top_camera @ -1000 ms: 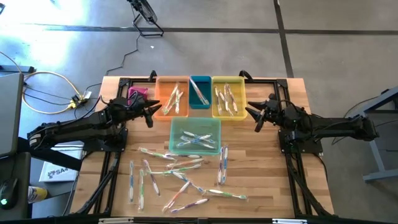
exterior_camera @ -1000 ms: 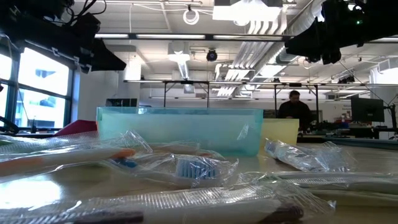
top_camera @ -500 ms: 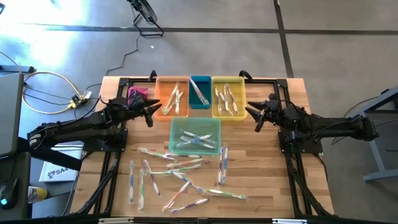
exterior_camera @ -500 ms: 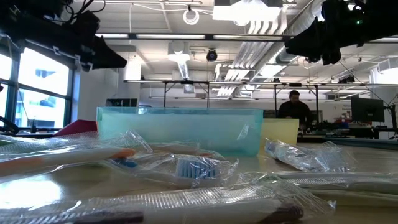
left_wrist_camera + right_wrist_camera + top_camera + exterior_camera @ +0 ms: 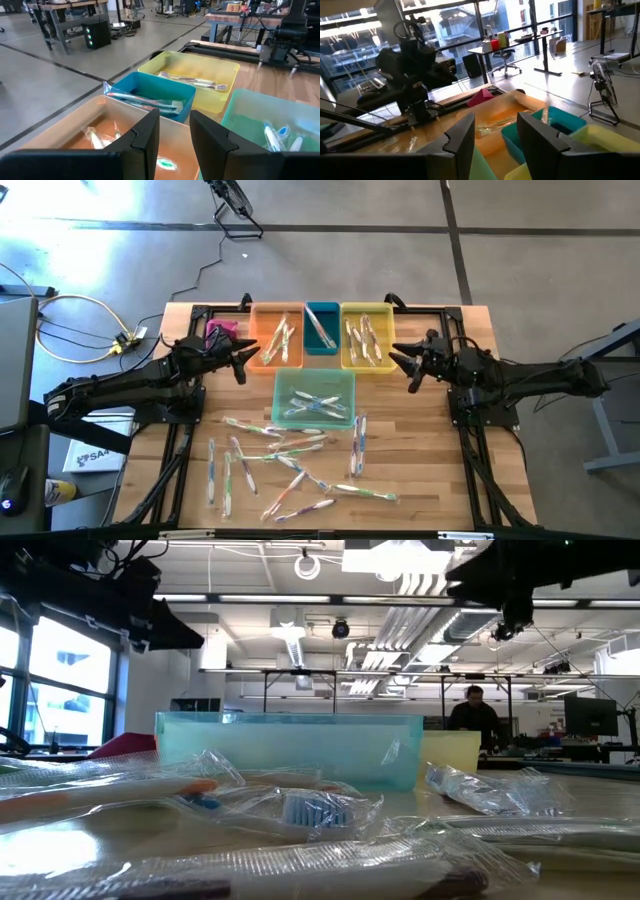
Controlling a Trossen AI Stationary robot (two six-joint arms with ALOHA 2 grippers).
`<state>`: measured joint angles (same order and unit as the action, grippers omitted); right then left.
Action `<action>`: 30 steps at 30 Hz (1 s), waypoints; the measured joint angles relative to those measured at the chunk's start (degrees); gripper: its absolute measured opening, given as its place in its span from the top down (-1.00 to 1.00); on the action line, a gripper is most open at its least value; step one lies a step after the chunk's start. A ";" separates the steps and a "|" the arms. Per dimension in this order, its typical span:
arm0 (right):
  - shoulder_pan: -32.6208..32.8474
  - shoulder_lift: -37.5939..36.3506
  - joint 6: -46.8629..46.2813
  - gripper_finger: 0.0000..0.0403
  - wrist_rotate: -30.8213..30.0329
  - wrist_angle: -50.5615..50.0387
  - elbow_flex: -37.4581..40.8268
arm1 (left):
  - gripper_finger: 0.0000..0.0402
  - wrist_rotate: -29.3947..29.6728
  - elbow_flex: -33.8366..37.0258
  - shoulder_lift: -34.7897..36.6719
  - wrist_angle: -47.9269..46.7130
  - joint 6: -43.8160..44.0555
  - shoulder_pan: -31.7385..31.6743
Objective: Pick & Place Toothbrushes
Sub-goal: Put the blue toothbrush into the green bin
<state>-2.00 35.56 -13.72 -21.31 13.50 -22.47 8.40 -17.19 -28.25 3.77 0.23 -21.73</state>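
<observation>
Two dark robot arms hang above a wooden tabletop [image 5: 420, 430] strewn with toothbrushes [image 5: 290, 465], most of them lying loose in clear wrappers on the near half of the surface. More toothbrushes lie sorted in four bins: an orange bin [image 5: 277, 336], a narrow blue bin [image 5: 321, 328] and a yellow bin [image 5: 367, 335] stand side by side along the far edge, with a teal bin [image 5: 314, 398] just in front of them. The left hand [image 5: 247, 360] hovers beside the orange bin's outer end, its fingers [image 5: 147, 137] parted by a narrow gap and pinching nothing. The right hand [image 5: 402, 364] hovers near the yellow bin's outer corner, its fingers [image 5: 462, 140] likewise slightly spread and empty. A pink object [image 5: 220, 332] sits just beyond the left arm, near the tabletop's far corner. In the low view, wrapped toothbrushes fill the foreground before the teal bin, while a person [image 5: 474, 718] stands in the room behind
</observation>
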 joint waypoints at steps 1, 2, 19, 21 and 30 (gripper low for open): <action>0.44 1.37 -0.09 0.31 -0.67 -1.05 -1.51 | 0.48 0.00 0.00 0.00 -0.08 0.00 0.01; 0.89 2.68 -0.42 0.31 -1.90 -2.67 -3.03 | 0.48 0.00 0.00 0.00 -0.19 0.00 -0.01; 3.26 28.18 -28.90 0.32 -3.23 -41.49 -29.09 | 0.48 -0.02 0.00 -0.01 -0.96 0.25 0.01; 3.26 30.53 -31.24 0.36 0.04 -44.58 -30.95 | 0.48 -0.02 0.00 -0.02 -0.96 0.24 -0.01; 3.85 39.64 -40.09 0.61 19.04 -47.09 -34.65 | 0.48 -0.02 0.00 -0.02 -0.96 0.26 0.01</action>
<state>1.85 75.21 -53.80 -2.27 -33.59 -57.12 8.38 -17.19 -28.27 2.81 0.49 -21.71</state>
